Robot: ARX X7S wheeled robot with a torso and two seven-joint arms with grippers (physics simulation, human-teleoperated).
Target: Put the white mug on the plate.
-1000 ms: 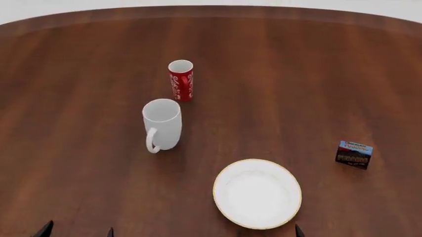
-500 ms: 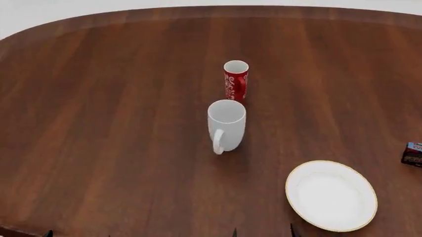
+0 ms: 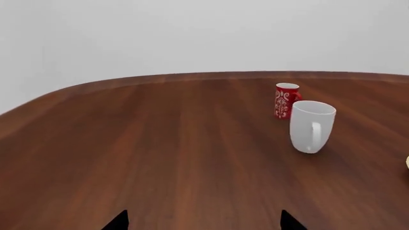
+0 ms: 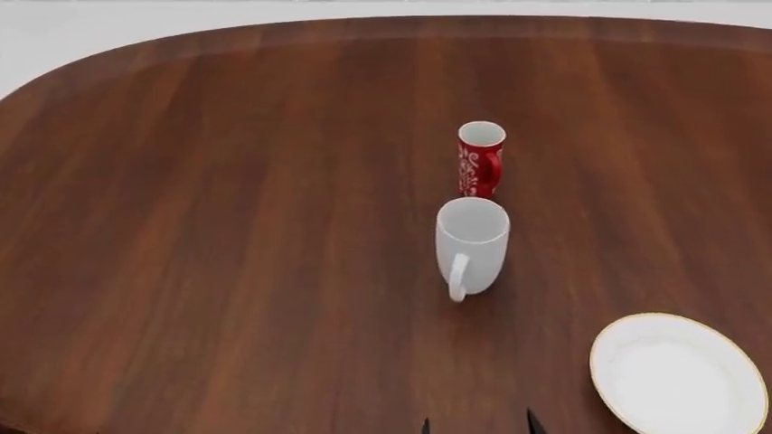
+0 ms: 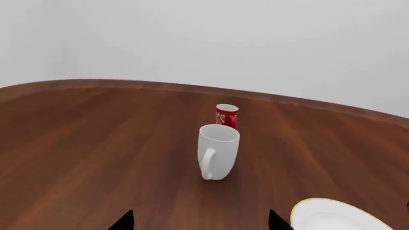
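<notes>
The white mug (image 4: 472,244) stands upright on the bench (image 4: 217,226), apart from the plate (image 4: 678,372); both claws, right (image 5: 200,221) and left (image 3: 203,221), gape open, empty.

My table (image 4: 241,226) looks like smooth dark wood; the white mug (image 4: 472,246), red mug (image 4: 480,159) and plate (image 4: 678,372) look like glazed ceramic.

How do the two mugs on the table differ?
The white mug is plain, wider and taller; the red mug is slimmer with a white swirl pattern. The white mug stands nearer the robot, the red mug just behind it. Both stand upright, mouths up, each with a loop handle.
</notes>
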